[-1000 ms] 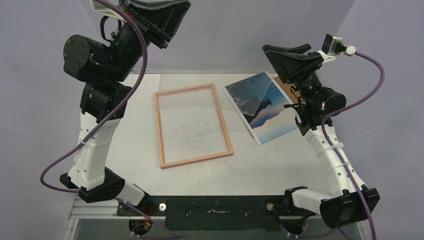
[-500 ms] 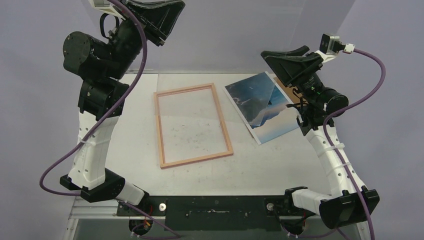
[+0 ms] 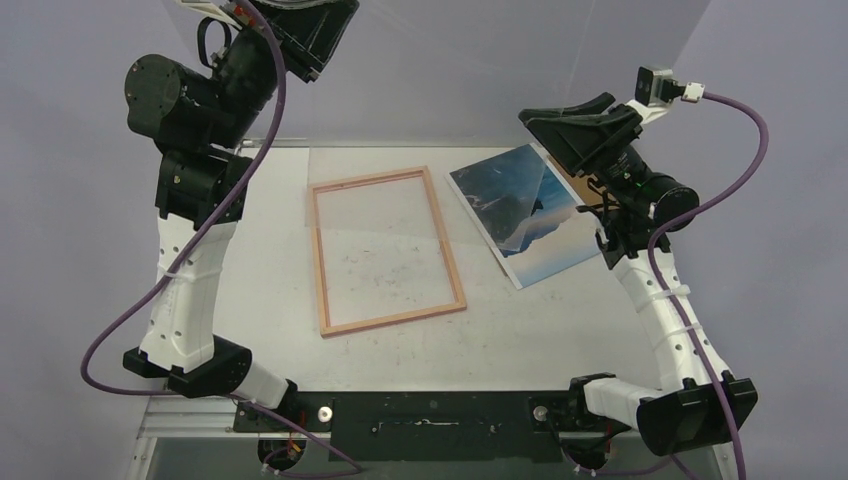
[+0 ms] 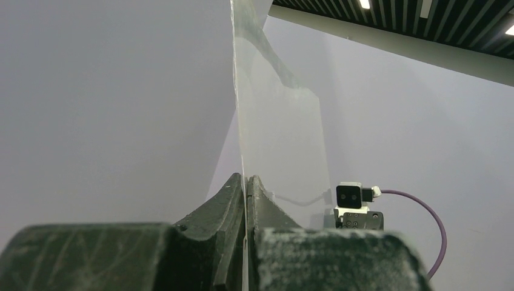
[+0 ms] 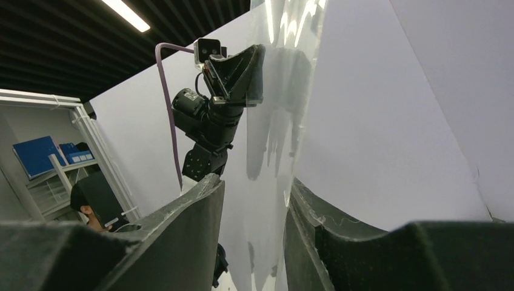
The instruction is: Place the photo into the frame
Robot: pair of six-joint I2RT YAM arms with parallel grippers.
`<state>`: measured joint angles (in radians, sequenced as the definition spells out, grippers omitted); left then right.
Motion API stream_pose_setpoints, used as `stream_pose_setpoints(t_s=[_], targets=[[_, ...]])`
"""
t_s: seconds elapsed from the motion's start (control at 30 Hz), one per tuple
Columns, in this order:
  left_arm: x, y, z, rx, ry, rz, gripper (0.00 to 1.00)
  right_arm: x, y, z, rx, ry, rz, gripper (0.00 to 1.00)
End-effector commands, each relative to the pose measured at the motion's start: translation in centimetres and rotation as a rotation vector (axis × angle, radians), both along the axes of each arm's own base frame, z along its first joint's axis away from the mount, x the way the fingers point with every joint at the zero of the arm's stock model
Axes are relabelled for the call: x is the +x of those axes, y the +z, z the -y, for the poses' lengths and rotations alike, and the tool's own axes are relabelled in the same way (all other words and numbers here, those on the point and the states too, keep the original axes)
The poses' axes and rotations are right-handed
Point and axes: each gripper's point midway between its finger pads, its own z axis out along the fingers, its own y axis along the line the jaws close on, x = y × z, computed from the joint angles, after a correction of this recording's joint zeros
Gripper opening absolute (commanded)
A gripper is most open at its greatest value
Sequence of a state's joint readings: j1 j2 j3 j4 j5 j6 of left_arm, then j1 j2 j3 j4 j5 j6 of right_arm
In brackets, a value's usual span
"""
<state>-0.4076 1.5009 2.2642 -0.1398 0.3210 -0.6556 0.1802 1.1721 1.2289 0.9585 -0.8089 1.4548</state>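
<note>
The frame (image 3: 447, 245) lies flat mid-table, pale wood side up. To its right, the photo (image 3: 535, 230) rests picture up on the table. My left gripper (image 3: 335, 30) is raised high at the back left, shut on the edge of a clear sheet (image 4: 267, 109). That sheet (image 3: 400, 190) hangs between both arms, above the frame and the photo's left part. My right gripper (image 3: 530, 118) hovers over the photo's far end. In the right wrist view this gripper (image 5: 254, 188) stands open, with the sheet's edge (image 5: 279, 121) between its fingers, close to the right one.
A brown backing board (image 3: 575, 175) pokes out from under the photo's far right side. Grey walls close in behind and beside the table. Through the right wrist view, the left arm (image 5: 212, 121) shows beyond the sheet.
The left arm has moved left a little with the clear sheet. The right gripper has held about the same place at the sheet's edge. Frame and photo have stayed put.
</note>
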Motion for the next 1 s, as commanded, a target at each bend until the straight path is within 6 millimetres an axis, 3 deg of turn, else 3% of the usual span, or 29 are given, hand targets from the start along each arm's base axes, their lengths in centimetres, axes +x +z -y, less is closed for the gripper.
stream_pose_setpoints(t_s=[0.0,0.17,0.23,0.37,0.4,0.5,0.57,0.67,0.8,0.97], targets=[[-0.4,1.4,-0.4,-0.034,-0.022,0.052,0.0,-1.4,1.6,0.6,-0.013,0.006,0.074,0.33],[0.3,0.2,-0.2,0.036,-0.004,0.051,0.0,-0.3,1.5,1.4,-0.011,-0.012,0.041,0.0],[1.1,-0.9,-0.3,0.064,0.022,0.03,0.05,0.2,1.3,1.6,-0.019,-0.021,0.019,0.0],[2.3,-4.1,-0.8,0.099,0.053,-0.017,0.63,1.9,0.2,1.5,-0.065,-0.062,-0.04,0.0],[2.7,-5.2,-1.0,0.11,0.062,-0.031,0.69,2.4,-0.3,1.4,-0.076,-0.07,-0.062,0.0],[4.5,-10.2,-1.8,0.175,0.119,-0.128,0.8,4.2,-1.9,1.3,-0.108,-0.088,-0.14,0.0],[6.0,-14.1,-3.5,0.231,0.225,-0.23,0.96,5.4,-3.2,1.2,-0.127,-0.098,-0.195,0.0],[7.2,-20.3,-7.3,0.334,0.431,-0.386,0.97,7.6,-5.7,1.1,-0.168,-0.122,-0.294,0.0],[7.1,-28.7,-11.2,0.449,0.589,-0.594,0.97,10.2,-9.3,0.4,-0.247,-0.146,-0.42,0.0],[6.5,-36.2,-14.4,0.588,0.723,-0.76,0.97,13.0,-13.8,-1.5,-0.359,-0.169,-0.555,0.0]])
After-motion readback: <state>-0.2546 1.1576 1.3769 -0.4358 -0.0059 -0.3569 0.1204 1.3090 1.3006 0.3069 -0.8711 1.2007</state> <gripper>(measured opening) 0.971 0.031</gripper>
